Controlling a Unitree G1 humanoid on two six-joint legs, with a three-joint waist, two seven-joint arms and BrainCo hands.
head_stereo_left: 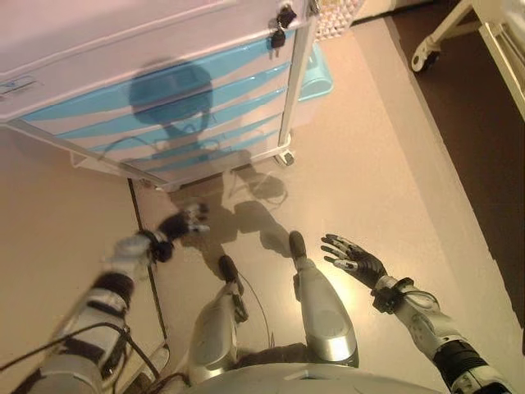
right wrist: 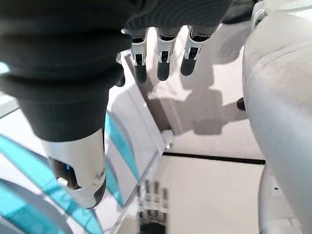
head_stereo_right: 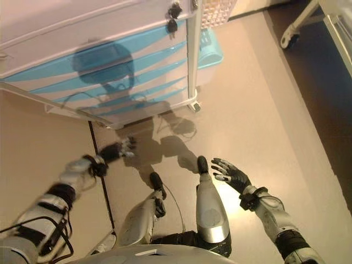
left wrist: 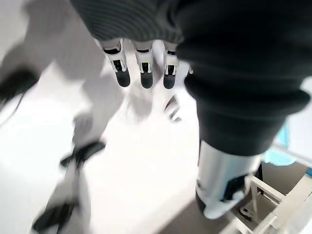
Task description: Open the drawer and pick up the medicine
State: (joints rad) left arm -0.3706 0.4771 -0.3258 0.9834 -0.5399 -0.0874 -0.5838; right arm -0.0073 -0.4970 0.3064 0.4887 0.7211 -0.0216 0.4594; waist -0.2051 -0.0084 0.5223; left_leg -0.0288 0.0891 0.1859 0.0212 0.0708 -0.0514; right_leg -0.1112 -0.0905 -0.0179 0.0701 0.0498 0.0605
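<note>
Both my left hand (head_stereo_left: 187, 222) and right hand (head_stereo_left: 354, 258) hang open, empty; best reach squarely for a drawer (head_stereo_left: 156, 86) on the cabinet (head_stereo_left: 123, 33), all drawers closed.

One drawer cabinet (head_stereo_left: 164, 90), two hands.

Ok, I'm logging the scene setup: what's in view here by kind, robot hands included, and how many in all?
Drawer cabinet: 1
Blue bin: 1
White lattice basket: 1
Wheeled frame: 1
Robot hands: 2 (left hand, right hand)
Total: 6
</note>
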